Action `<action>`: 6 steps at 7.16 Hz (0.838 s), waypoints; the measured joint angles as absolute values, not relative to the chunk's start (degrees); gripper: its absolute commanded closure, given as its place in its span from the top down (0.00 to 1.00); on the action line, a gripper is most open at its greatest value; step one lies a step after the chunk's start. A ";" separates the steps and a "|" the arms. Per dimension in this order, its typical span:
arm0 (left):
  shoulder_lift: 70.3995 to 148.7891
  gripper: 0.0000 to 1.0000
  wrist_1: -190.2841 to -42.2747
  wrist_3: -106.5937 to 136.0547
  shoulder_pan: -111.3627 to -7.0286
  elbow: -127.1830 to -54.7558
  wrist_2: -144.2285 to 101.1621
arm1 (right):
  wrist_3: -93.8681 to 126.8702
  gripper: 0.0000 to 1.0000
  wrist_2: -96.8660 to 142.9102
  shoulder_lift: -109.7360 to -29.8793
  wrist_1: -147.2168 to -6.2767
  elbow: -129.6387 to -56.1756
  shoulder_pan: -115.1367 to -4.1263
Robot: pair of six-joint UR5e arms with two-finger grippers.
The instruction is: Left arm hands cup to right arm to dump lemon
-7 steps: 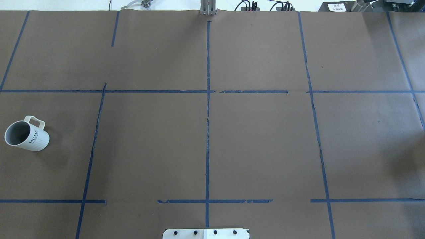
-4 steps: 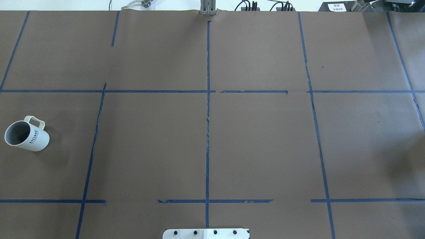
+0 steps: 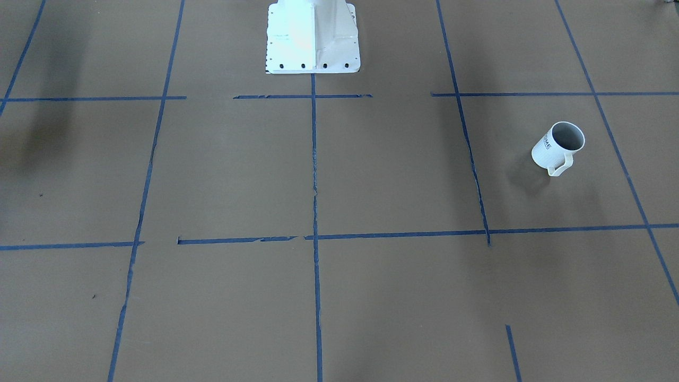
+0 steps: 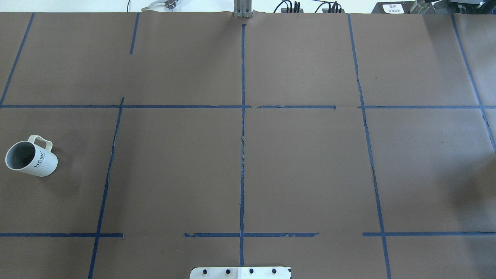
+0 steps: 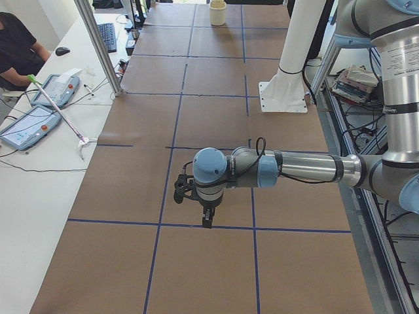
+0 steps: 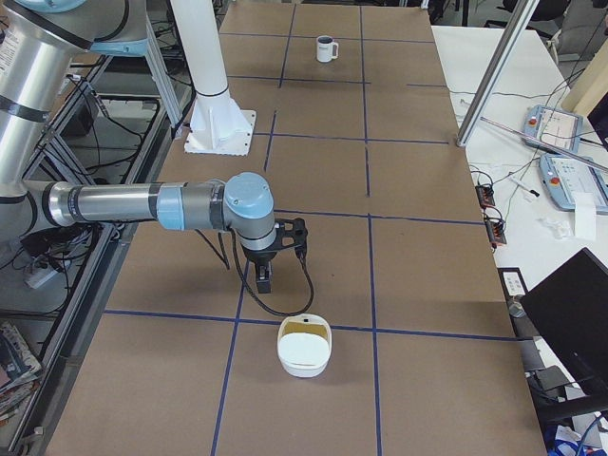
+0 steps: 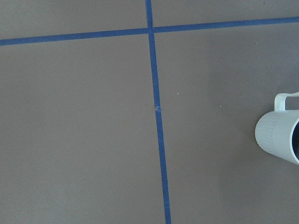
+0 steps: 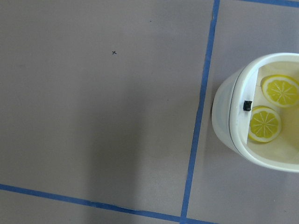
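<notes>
The cup (image 4: 31, 157) is a white mug with a grey inside and black "HOME" lettering. It stands upright at the table's far left, handle toward the far side, and also shows in the front view (image 3: 557, 146) and far off in the right side view (image 6: 326, 48). The left wrist view catches the cup (image 7: 280, 137) at its right edge. Two lemon slices (image 8: 264, 123) lie in a white bucket (image 6: 304, 347) near the right end. My left gripper (image 5: 207, 219) and right gripper (image 6: 263, 282) point down above the table; I cannot tell whether they are open or shut.
Blue tape lines (image 4: 242, 155) grid the brown table cover. The white robot pedestal (image 3: 313, 37) stands at the near middle edge. Beside the table's far edge are metal posts (image 5: 98, 46), control tablets (image 5: 29, 124) and a seated person (image 5: 16, 46).
</notes>
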State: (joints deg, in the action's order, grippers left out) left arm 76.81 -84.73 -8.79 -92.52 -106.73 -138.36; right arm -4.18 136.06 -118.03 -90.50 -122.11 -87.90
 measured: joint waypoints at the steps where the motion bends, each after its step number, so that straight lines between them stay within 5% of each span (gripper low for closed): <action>1: 76.82 1.00 -84.64 -8.68 -92.51 -106.69 -138.24 | -4.11 1.00 136.11 -118.01 -90.40 -122.10 -87.90; 6: 76.89 1.00 -79.66 -4.41 -91.22 -108.19 -132.42 | -4.16 1.00 136.40 -118.06 -90.44 -121.78 -87.89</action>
